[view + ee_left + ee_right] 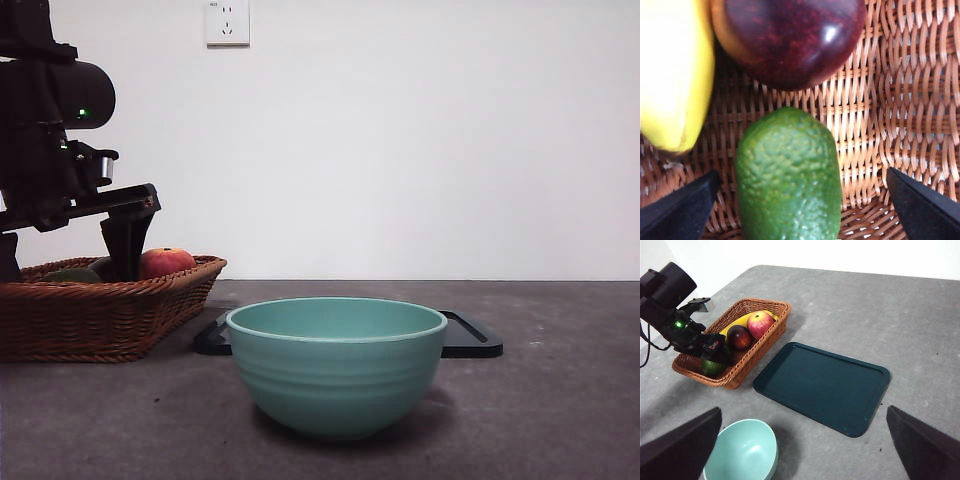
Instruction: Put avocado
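The avocado (790, 175), dull green and bumpy, lies in the wicker basket (900, 100). My left gripper (802, 174) is down in the basket and open, with one jaw on each side of the avocado and a gap on both sides. In the front view the left gripper (125, 250) reaches into the basket (100, 320) at the left, next to the avocado (72, 274). The right wrist view shows the same gripper (715, 347) over the avocado (712, 367). My right gripper (804, 409) is open and empty, high above the table.
A dark maroon fruit (790, 40) and a banana (675, 70) lie right beside the avocado. A red-orange fruit (165, 262) is also in the basket. A teal bowl (337, 365) stands in front, with a dark tray (825, 385) behind it.
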{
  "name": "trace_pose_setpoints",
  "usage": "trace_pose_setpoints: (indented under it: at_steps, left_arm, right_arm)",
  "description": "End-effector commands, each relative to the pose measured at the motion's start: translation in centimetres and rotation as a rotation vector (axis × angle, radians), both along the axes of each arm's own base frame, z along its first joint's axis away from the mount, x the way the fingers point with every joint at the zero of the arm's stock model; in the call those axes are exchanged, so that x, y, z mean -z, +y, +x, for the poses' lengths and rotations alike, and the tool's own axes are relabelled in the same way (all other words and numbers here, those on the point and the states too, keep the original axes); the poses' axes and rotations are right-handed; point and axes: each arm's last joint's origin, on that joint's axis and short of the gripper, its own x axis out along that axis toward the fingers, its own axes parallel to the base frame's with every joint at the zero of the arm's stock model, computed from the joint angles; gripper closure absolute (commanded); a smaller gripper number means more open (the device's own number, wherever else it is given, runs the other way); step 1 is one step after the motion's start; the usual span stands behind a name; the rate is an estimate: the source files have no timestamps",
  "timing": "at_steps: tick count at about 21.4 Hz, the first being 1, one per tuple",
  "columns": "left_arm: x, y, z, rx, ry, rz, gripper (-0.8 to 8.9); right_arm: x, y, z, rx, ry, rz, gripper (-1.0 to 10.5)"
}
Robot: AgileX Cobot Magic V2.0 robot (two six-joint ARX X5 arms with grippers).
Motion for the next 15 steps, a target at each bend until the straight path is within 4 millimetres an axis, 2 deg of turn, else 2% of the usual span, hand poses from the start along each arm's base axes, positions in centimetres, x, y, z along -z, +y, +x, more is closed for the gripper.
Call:
trace_pose_setpoints:
  at_steps: [1,3,6,9,12,15]
  left_arm:
    - [0.5,-0.2,0.9,0.01,-0.006,0.009,3.27]
    - [0.9,-0.2,1.0,0.002,0.004,0.008,3.32]
    - [0.9,-0.3,1.0,0.001,0.003,0.008,4.44]
    - [0.9,-0.3,1.0,0.001,0.004,0.008,6.77]
    - [0.6,-0.2,1.0,0.002,0.021,0.011,6.96]
    - [-0.9,-0.3,1.2,0.002,0.041,0.015,6.96]
  right_arm:
    - [-0.4,0.0,0.0,-0.007,-0.017,0.001,3.8]
    - [-0.4,0.0,0.0,-0.006,-0.017,0.0,3.8]
    - [-0.4,0.0,0.0,-0.007,-0.017,0.001,3.8]
    - [-0.4,0.0,0.0,-0.007,-0.017,0.001,3.8]
    - [-0.4,0.0,0.0,-0.006,-0.017,0.001,3.8]
    - [-0.4,0.0,0.0,-0.007,-0.017,0.001,3.8]
